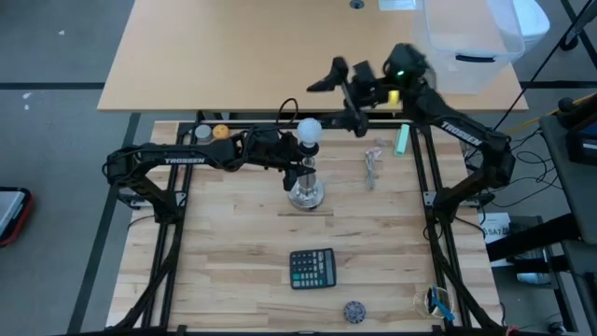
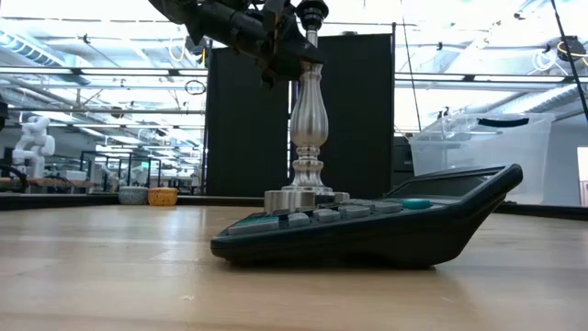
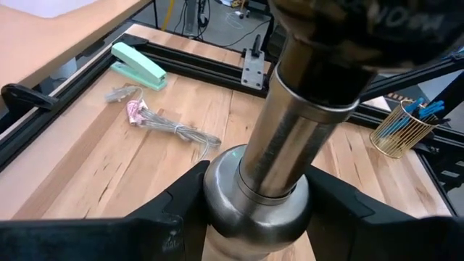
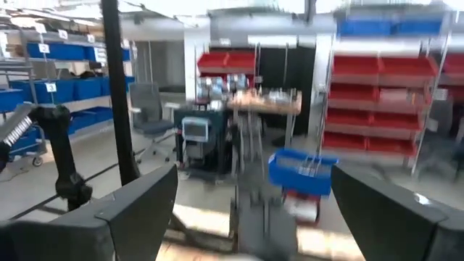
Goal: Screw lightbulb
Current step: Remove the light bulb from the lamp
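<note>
On our wooden slatted table (image 1: 233,243) we count one frosted white lightbulb (image 1: 309,130) atop one silver stand (image 1: 305,189), left gripper (image 1: 297,163) clamping that stand; right gripper (image 1: 343,89) spread wide, empty.

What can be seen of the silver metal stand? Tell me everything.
The silver metal stand is polished, turned metal: a round stepped base, a bulging baluster stem narrowing upward, and a dark socket at the top. It stands upright on the wooden table, behind the calculator. The lightbulb sits on top of it. The left gripper is shut on its upper stem, one dark finger on each side of a rounded collar. The right gripper is off it, fingers open, raised beyond the table's far edge.
</note>
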